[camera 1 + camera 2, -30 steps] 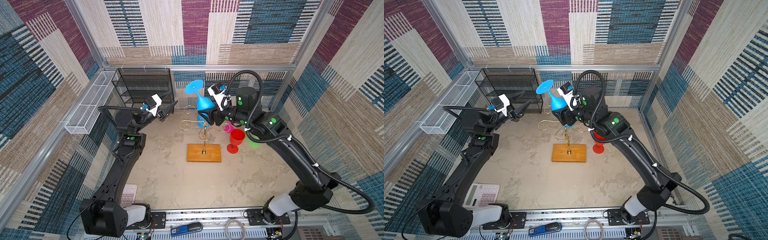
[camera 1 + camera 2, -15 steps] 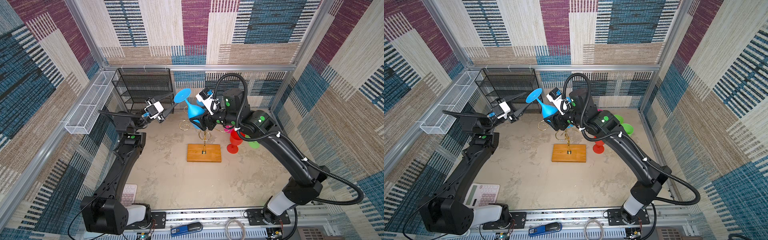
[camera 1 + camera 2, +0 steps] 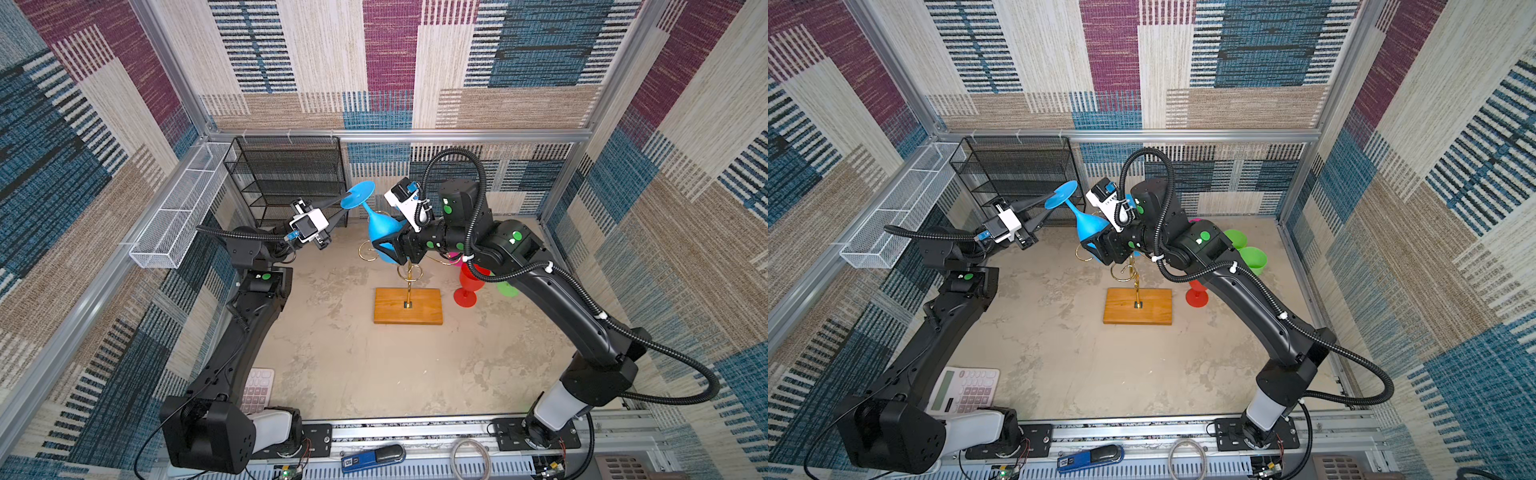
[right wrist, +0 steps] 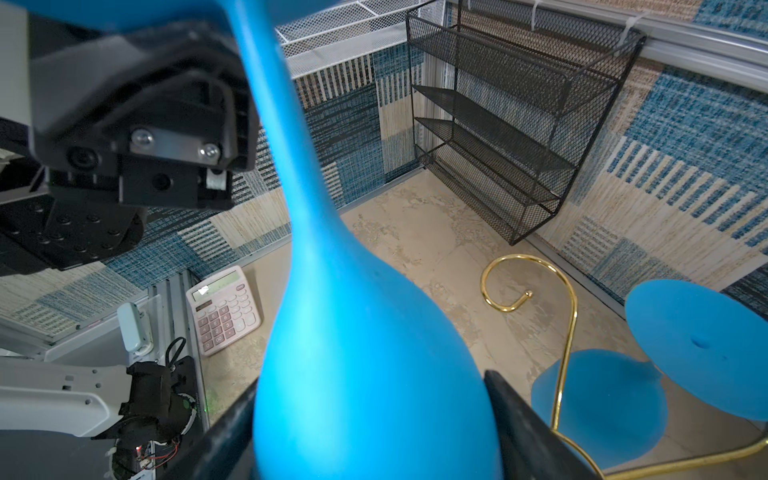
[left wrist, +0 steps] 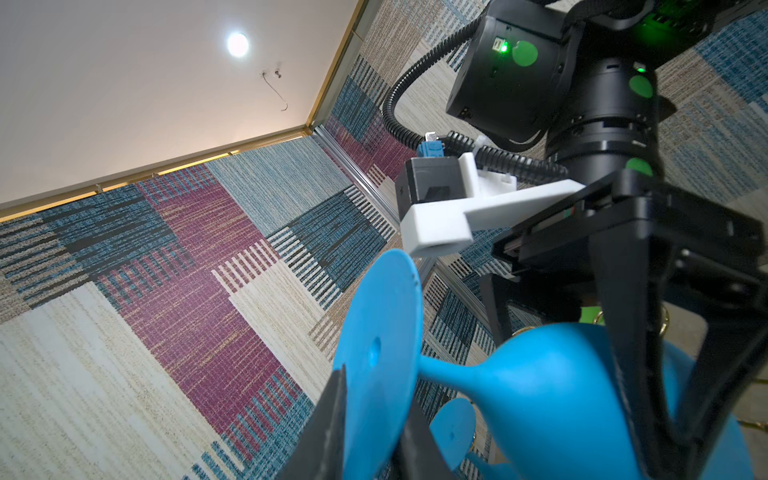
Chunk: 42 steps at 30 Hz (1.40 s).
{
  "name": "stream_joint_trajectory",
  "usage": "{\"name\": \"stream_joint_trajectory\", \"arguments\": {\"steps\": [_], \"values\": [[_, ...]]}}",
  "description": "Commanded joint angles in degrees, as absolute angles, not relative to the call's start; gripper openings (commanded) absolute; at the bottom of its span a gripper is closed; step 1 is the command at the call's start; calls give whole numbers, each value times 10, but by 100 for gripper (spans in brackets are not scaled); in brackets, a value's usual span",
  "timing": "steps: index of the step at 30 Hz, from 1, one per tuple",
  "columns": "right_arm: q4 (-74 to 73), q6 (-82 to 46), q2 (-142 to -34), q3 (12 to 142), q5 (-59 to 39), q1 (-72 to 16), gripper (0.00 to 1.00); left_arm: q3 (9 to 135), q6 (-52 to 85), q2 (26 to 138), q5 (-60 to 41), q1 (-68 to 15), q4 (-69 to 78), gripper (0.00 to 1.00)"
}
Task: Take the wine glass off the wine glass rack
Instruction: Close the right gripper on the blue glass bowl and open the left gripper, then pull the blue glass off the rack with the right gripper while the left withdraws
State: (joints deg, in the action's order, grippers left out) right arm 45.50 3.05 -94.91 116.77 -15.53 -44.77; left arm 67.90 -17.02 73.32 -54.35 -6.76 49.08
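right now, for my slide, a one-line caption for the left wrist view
Left hand pinches the blue wine glass by its foot while the right hand grips the bowl.

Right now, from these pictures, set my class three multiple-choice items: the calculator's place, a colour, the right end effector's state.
1. The pink calculator lies on the table: A near edge, left; B middle; C far edge, right.
2. The wine glass in the right end effector is: A red; B blue; C green.
3. The right end effector is: A open, empty; B resting on the table; C closed on the glass's bowl.
1 A: a top view shows it at the near left corner.
2 B: bowl, stem and foot are blue.
3 C: its fingers flank and touch the bowl.
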Motion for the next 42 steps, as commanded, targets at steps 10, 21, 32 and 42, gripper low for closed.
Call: {"name": "stream_joint_trajectory", "arguments": {"steps": [10, 21, 32, 42], "values": [[395, 17, -894, 1130, -180, -449, 86, 680, -141, 711, -496, -69, 517, 0], [292, 21, -762, 1013, -154, -448, 99, 663, -30, 693, -380, -66, 457, 0], [242, 2, -680, 928, -120, -424, 89, 625, 125, 708, -341, -50, 506, 0], [184, -8, -730, 930, -165, -393, 74, 604, 157, 703, -358, -41, 528, 0]]}}
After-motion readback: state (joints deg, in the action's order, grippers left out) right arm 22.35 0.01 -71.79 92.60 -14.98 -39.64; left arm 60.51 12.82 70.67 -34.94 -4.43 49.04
